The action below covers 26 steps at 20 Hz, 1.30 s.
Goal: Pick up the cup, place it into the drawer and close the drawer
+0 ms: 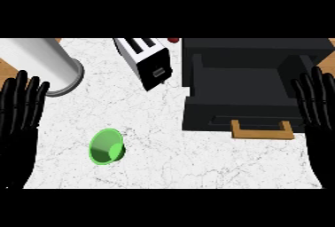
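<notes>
A green cup [106,146] lies on the white marble counter [196,159], left of centre, its open mouth facing up toward me. The black drawer unit [248,75] stands at the upper right with its drawer pulled open; the drawer front [243,115] carries a wooden handle [262,131]. My left hand [18,111] rests open at the left edge, fingers up, well left of the cup. At the right edge my right hand [317,106] rests open, fingers up, beside the drawer. Neither hand touches anything.
A white and black toaster [147,62] stands at the top centre. A large white cylinder with a grey rim [49,66] lies at the top left. A small red thing [173,39] peeks out behind the toaster. Wooden floor shows past the counter's corners.
</notes>
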Each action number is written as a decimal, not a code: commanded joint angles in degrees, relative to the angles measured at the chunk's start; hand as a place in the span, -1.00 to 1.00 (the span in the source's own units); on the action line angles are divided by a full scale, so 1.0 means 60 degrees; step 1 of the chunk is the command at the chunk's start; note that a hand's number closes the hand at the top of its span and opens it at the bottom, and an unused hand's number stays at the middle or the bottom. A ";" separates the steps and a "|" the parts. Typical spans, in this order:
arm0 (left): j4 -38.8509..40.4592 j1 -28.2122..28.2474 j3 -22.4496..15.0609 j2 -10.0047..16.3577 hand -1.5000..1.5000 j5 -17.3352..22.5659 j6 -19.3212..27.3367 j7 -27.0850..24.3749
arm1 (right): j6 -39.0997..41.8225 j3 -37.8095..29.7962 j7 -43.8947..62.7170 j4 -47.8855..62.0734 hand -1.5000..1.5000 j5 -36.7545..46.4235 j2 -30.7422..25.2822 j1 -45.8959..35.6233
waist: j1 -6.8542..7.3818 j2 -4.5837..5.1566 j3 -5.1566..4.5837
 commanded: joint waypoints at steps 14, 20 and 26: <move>0.1410 0.1227 0.0508 0.0780 -1.00 0.4951 -0.3509 0.0585 | 0.0897 -0.0208 0.1037 0.0808 -1.00 -0.0886 -0.0308 -0.0775 | -0.0179 0.0203 -0.0045; 0.4171 0.0235 0.1370 0.1268 -1.00 0.4299 -0.4341 -0.0287 | 0.0918 -0.0077 0.0408 0.1477 -1.00 -0.0475 -0.0052 -0.0975 | -0.0221 0.0209 -0.0045; 0.4970 0.0467 0.0989 0.0700 -1.00 0.2986 -0.4182 -0.1101 | 0.1359 -0.0707 0.0353 0.1846 -1.00 -0.0888 -0.0326 -0.1490 | -0.0197 0.0201 -0.0043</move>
